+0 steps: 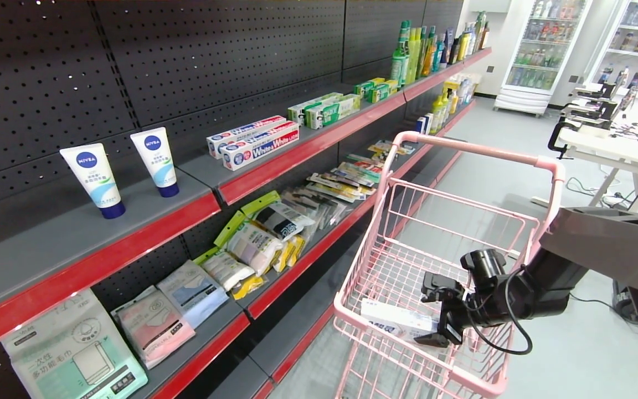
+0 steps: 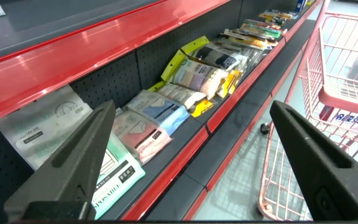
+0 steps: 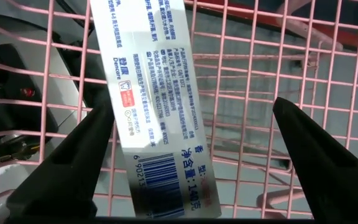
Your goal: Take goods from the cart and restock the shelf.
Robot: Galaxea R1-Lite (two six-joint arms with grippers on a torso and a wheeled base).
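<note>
Right tool (image 3: 192, 104) spread close over glossy rectangular toothpaste box (image 3: 160, 93) lying in pink wire cart (image 1: 463, 149); left tool (image 2: 192, 106) spread, facing red-edged shelf (image 1: 297, 155).

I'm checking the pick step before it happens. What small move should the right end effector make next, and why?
Probably ease it sideways to centre on the toothpaste box: the right end effector hangs open inside the cart, and the box sits off-centre in its opening.

1. Lower right of the head view: the right arm (image 1: 551, 282) has a rounded black wrist under a boxy grey segment (image 1: 612, 244).
2. A thin black cable (image 1: 524, 332) loops beside a black cylindrical camera (image 1: 485, 265).
3. The wrist views show matte black, wedge-shaped fingers (image 2: 73, 162), alike on both (image 3: 73, 168).
</note>
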